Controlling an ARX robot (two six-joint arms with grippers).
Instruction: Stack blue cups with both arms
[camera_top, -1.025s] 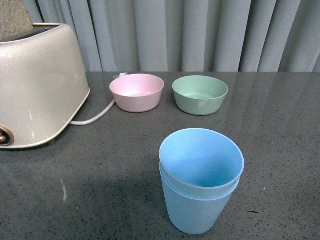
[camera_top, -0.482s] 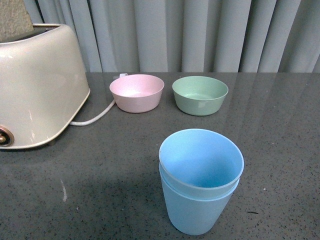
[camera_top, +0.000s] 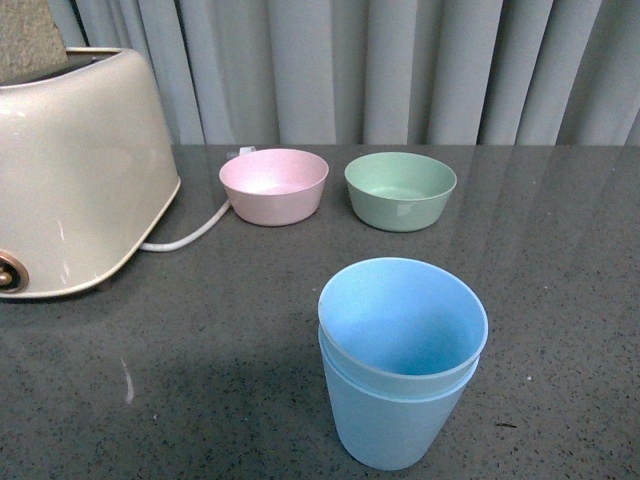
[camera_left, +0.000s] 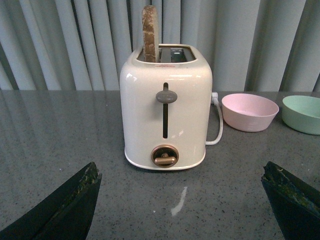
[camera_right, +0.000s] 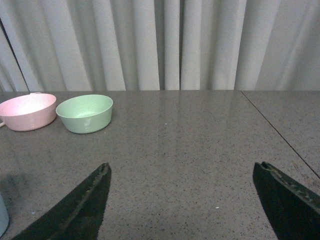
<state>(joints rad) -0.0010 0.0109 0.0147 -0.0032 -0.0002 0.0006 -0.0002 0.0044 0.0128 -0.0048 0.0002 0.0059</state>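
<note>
Cups (camera_top: 402, 365) sit nested upright on my counter (camera_top: 230, 340); left hand (camera_left: 180, 210) and right hand (camera_right: 182, 210) both gape, released.

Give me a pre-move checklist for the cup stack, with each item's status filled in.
1. Blue cups nested one inside the other: ok.
2. Stack upright on the table: ok.
3. Left gripper open, holding nothing: ok.
4. Right gripper open, holding nothing: ok.
5. Pink bowl and green bowl apart from the stack: ok.
6. Inner cup seated fully down: cannot tell.
</note>
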